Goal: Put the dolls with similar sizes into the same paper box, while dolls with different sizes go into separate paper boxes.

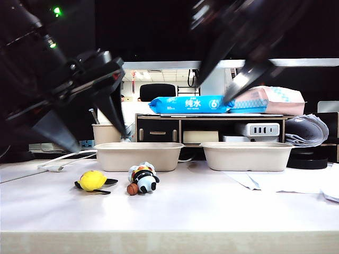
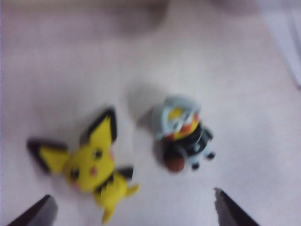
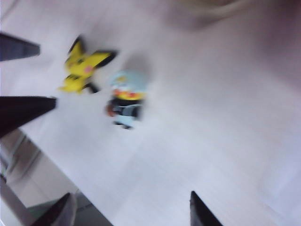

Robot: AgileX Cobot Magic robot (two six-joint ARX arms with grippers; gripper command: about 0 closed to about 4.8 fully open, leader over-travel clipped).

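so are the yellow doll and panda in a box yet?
Out. The yellow doll and panda doll lie on the table in front of the left paper box.

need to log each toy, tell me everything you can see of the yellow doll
The yellow doll is a small, smooth plastic figure: round yellow head, pointed black-tipped ears, dark eyes, pink cheeks, a black collar patch. It lies flat on the white table, beside the panda doll without touching it, in front of the left paper box. No gripper touches it.

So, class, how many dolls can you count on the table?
2. The yellow doll lies in front of the left paper box; the panda doll sits just right of it. Others may be hidden inside the boxes.
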